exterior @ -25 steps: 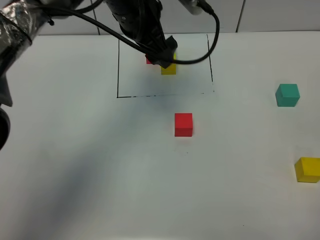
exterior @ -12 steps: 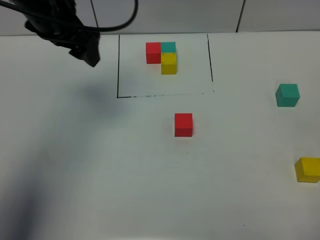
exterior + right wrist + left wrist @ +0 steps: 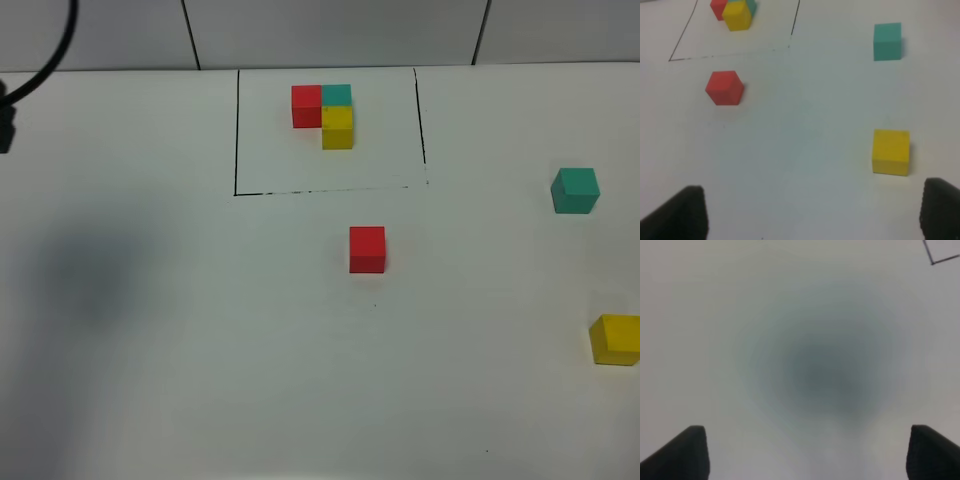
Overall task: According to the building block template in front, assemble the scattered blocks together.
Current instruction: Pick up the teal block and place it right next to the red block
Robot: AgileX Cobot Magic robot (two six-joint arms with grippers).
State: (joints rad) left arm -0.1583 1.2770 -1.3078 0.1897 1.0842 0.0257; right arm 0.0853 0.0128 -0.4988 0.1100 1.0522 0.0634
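Observation:
The building block template (image 3: pixel 322 112), a red, teal and yellow L of cubes, sits inside a thin black rectangle (image 3: pixel 236 150) at the back; it also shows in the right wrist view (image 3: pixel 735 11). The scattered blocks lie apart on the white table: red (image 3: pixel 367 248) in the middle, teal (image 3: pixel 575 190) at the right, yellow (image 3: pixel 614 339) at the right edge. In the right wrist view the red (image 3: pixel 724 87), teal (image 3: pixel 887 41) and yellow (image 3: pixel 891 151) cubes lie ahead of my right gripper (image 3: pixel 812 215), which is open and empty. My left gripper (image 3: pixel 810 455) is open and empty over bare table.
A dark part of the left arm (image 3: pixel 5 125) and its cable (image 3: pixel 55 55) show at the far left edge of the exterior view. A corner of the black rectangle (image 3: pixel 932 261) shows in the left wrist view. The arm's shadow (image 3: pixel 90 270) lies on the table's left.
The left arm has swept from over the template to the far left edge, uncovering the template. The cubes have not moved.

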